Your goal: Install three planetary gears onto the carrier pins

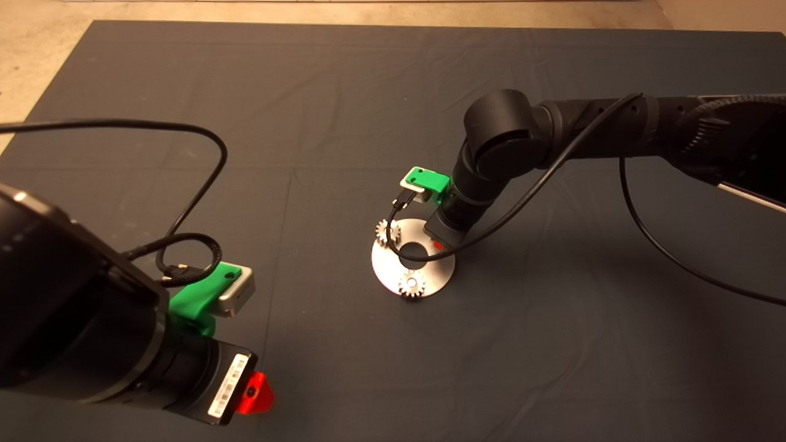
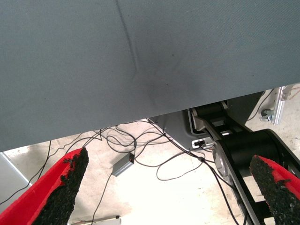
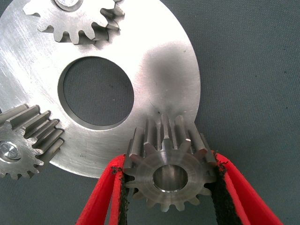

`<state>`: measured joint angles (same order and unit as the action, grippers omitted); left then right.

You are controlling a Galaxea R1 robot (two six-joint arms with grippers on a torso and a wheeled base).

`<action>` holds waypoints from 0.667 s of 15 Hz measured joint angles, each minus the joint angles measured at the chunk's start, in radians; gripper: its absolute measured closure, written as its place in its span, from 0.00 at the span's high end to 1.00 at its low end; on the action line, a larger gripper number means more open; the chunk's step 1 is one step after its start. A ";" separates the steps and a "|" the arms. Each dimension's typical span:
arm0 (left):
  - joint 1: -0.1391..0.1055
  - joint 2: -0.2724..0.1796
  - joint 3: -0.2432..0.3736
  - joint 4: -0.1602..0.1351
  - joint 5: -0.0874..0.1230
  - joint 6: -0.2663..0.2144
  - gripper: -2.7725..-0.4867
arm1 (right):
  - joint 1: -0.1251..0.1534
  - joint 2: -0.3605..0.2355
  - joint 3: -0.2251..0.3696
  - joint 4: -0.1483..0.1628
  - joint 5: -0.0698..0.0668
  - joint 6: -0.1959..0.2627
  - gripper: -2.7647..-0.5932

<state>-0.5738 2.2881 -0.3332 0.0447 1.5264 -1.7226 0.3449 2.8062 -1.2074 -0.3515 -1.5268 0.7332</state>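
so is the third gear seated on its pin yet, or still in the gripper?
Not seated yet. The third gear sits between the right gripper fingers at the plate edge; its bore is open, no pin showing in it.

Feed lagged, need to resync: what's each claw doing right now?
Left claw: open, empty, parked at the mat's near left edge.
Right claw: shut on the third gear, at the carrier plate's rim.

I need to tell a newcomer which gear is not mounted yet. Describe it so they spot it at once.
Find the round silver plate mid-mat, under the right arm. At its edge, the right end effector pinches a gear. Unlike the two gears already on pins, this one sits between red fingers, its centre hole open.
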 joint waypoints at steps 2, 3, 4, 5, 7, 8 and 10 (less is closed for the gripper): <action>0.000 0.000 0.000 0.000 0.000 0.000 0.87 | 0.000 0.000 0.000 0.000 0.000 0.000 0.17; 0.000 0.000 0.000 0.000 0.000 0.000 0.87 | 0.000 0.000 0.000 0.000 0.000 0.000 0.17; 0.000 0.000 0.000 0.000 0.000 0.000 0.87 | 0.000 0.000 0.000 0.000 0.000 0.000 0.17; 0.000 0.000 0.000 0.000 0.000 0.000 0.87 | 0.000 0.000 0.000 0.000 0.000 0.000 0.17; 0.000 0.000 0.000 0.000 0.000 0.000 0.87 | 0.000 0.000 0.000 0.000 0.000 0.000 0.17; 0.000 0.000 0.000 0.000 0.000 0.000 0.87 | 0.000 0.000 0.000 0.000 0.000 0.000 0.17; 0.000 0.000 0.000 0.000 0.000 0.000 0.87 | 0.000 0.000 0.000 0.000 0.000 0.000 0.17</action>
<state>-0.5738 2.2881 -0.3332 0.0447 1.5264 -1.7226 0.3449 2.8062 -1.2074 -0.3515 -1.5268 0.7332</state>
